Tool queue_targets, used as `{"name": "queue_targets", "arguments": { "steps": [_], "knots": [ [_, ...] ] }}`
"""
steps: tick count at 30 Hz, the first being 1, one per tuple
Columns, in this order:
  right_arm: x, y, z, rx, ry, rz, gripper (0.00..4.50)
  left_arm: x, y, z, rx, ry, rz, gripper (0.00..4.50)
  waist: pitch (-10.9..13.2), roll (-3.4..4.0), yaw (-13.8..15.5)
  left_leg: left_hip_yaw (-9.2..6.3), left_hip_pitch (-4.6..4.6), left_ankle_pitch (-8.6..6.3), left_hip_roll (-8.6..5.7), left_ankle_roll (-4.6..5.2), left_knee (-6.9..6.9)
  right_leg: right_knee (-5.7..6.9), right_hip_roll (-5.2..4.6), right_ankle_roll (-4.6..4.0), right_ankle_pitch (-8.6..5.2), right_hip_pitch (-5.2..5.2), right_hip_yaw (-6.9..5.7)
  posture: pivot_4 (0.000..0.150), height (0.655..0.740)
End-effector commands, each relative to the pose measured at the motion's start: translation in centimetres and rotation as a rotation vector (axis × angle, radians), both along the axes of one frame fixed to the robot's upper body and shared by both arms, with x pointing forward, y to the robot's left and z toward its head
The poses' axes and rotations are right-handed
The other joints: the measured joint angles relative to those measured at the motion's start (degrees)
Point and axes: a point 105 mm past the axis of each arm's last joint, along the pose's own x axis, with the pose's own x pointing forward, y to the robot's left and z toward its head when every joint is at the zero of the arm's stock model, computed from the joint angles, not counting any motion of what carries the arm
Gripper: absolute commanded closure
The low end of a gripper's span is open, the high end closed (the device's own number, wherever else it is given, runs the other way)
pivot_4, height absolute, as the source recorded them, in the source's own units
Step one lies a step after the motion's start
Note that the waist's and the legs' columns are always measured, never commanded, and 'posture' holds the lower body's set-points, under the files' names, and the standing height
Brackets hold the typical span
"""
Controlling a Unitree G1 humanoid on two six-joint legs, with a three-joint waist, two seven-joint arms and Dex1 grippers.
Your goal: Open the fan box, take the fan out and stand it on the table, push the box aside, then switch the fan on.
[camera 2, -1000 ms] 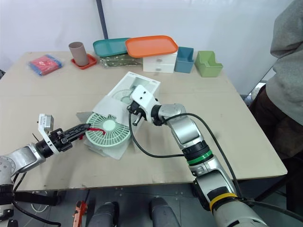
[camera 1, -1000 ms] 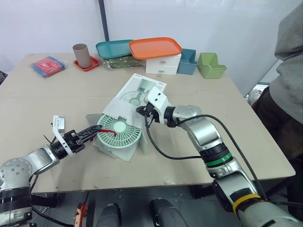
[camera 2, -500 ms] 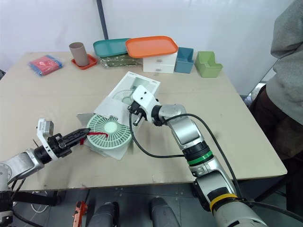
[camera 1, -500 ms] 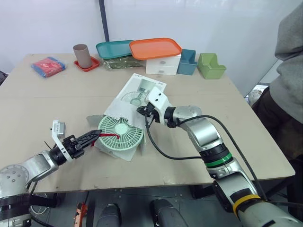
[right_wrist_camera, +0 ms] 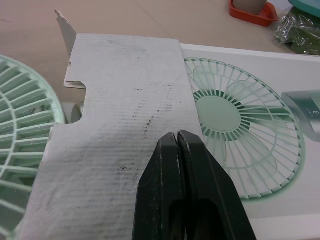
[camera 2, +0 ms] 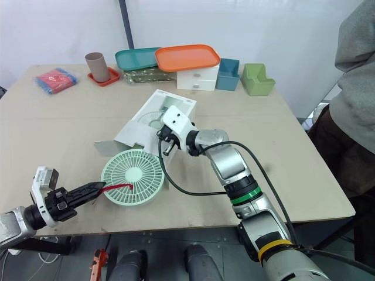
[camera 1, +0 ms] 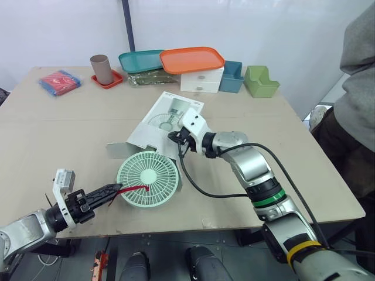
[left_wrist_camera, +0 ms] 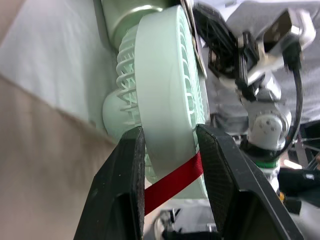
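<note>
One pale-green fan (camera 1: 147,178), round ribbed grille facing up with a red strap (camera 1: 133,188) at its rim, lying flat near the front edge of the desk (camera 1: 58,123), just in front of the open white box (camera 1: 167,114) printed with a fan picture. Behind, along the far edge: cup (camera 1: 101,68), teal tray (camera 1: 139,60), orange tray (camera 1: 192,59), white drawers (camera 1: 202,80), blue bin (camera 1: 232,76) and green bin (camera 1: 261,81). Left pincer (camera 1: 112,189) partly spread, strap stretched across the gap between its fingers (left_wrist_camera: 125,190); right pincer (camera 1: 174,139) closed tight, empty, at the box's cardboard flap.
</note>
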Motion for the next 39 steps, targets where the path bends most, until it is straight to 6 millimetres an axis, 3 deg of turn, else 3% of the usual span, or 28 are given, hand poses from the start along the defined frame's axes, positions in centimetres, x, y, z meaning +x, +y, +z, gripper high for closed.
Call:
{"name": "queue_targets", "arguments": {
  "steps": [1,10,15,20,30,38,39],
  "knots": [
    [0.0,0.0,0.0,-0.001,0.002,0.001,4.50,-0.4,0.5,0.3,0.026,0.004,0.000,3.26,0.00,0.00,0.00,0.01,0.01,0.00,0.00,0.00,0.00,0.00,0.00,-0.01,0.00,0.00,0.00,0.150,0.7400],
    [-0.1,0.0,-0.3,-0.005,0.006,-0.005,4.50,-1.3,2.5,0.5,0.059,0.012,0.025,3.26,0.00,0.01,-0.02,0.05,0.02,0.00,0.04,-0.01,-0.02,0.00,0.00,-0.07,-0.02,-0.04,-0.01,0.150,0.7400],
    [-0.2,0.2,-0.6,-0.005,0.011,0.000,4.50,0.6,4.3,0.9,0.047,-0.020,0.126,3.26,0.00,0.00,-0.01,0.05,0.04,0.00,0.05,0.00,0.00,0.02,0.00,-0.10,0.00,-0.03,-0.04,0.150,0.7400],
    [-0.4,0.2,-0.7,-0.008,0.014,0.002,4.50,1.2,4.4,1.3,0.037,-0.036,0.131,3.26,-0.02,-0.02,-0.02,0.08,0.06,0.00,0.05,-0.01,0.02,0.01,-0.02,-0.10,0.03,0.00,-0.04,0.150,0.7400],
    [-0.4,0.0,-0.8,-0.011,0.016,-0.004,4.50,-0.9,4.3,0.0,0.059,0.038,0.063,3.26,-0.01,-0.02,-0.04,0.11,0.07,-0.01,0.12,-0.03,-0.04,0.02,0.00,-0.15,0.00,-0.05,-0.05,0.150,0.7400],
    [-0.4,0.1,-1.0,-0.013,0.019,-0.003,4.50,0.4,4.8,-0.7,0.103,0.022,0.117,3.26,-0.02,-0.02,-0.04,0.12,0.14,-0.01,0.13,-0.03,-0.03,0.03,0.01,-0.17,0.01,0.00,-0.07,0.150,0.7400],
    [-0.4,0.1,-1.0,-0.013,0.019,-0.004,4.50,0.6,4.8,-0.7,0.100,0.013,0.121,2.54,-0.02,-0.02,-0.04,0.12,0.15,-0.01,0.12,-0.03,-0.03,0.03,0.00,-0.17,0.02,0.01,-0.07,0.150,0.7400]
  ]
}}
